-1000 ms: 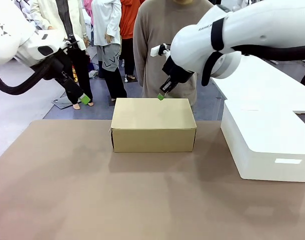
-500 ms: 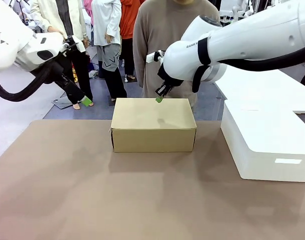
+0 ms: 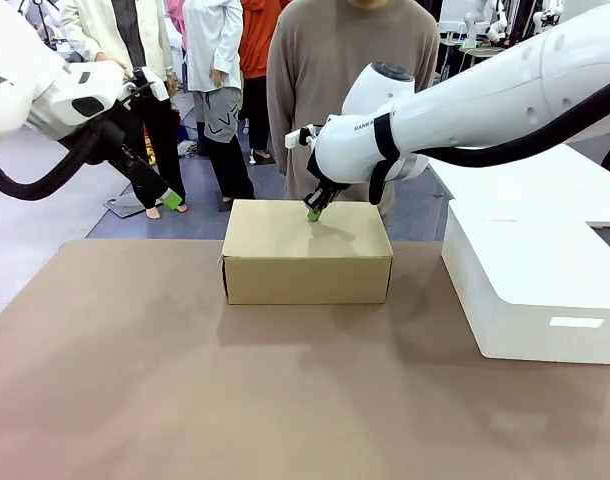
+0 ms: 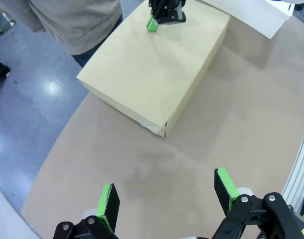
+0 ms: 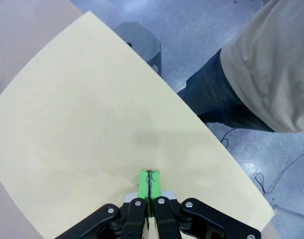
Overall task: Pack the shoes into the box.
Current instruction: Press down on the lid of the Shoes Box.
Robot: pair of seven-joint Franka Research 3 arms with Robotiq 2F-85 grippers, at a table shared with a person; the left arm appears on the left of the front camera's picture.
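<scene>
One closed box (image 3: 307, 250) sits mid-frame under our right gripper (image 3: 313, 213), pads pinched together, now lower on the lid; left gripper (image 4: 167, 196) gapes wide, upper left.

My right gripper (image 3: 313, 213) is black with bright green pads, same as my left gripper (image 4: 167, 194). The box (image 3: 307, 250) is plain tan cardboard on a dull brown table (image 3: 185, 400). At three o'clock sits a white block (image 3: 535, 290). At twelve, the person (image 3: 350, 90) wears a taupe sweater.
</scene>
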